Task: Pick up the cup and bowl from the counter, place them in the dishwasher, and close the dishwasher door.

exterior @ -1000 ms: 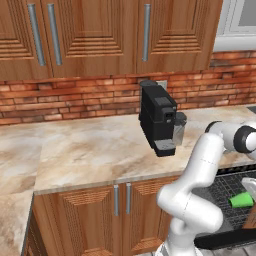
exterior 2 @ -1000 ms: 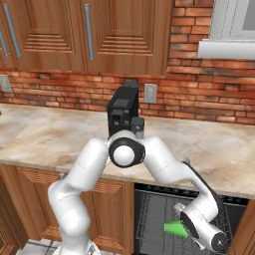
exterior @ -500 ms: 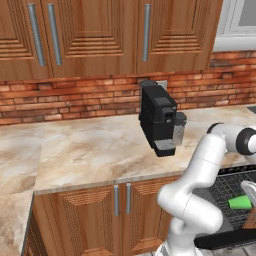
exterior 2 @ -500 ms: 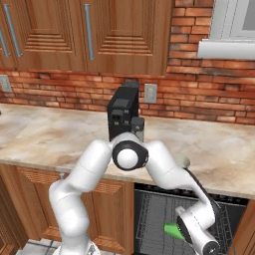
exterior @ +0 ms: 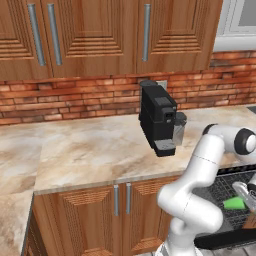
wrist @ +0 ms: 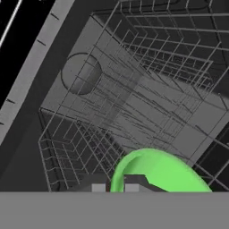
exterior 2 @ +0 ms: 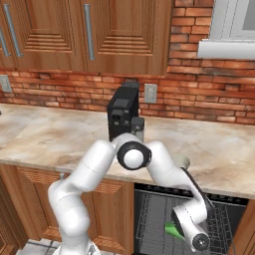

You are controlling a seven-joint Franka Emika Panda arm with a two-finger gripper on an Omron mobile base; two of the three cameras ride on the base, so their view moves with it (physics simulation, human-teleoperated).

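Marbled surface (exterior: 90, 150) carries black coffee machine (exterior: 157, 117), bowl (exterior 2: 182, 161) near front edge right of it; green cup (wrist: 156, 172) is above dishwasher (exterior 2: 149, 219) wire rack (wrist: 134, 89), at claw (exterior 2: 187, 234), grip state cannot tell

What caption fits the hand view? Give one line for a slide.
Green cup at the fingers, poised over the dark wire rack of the open dishwasher.
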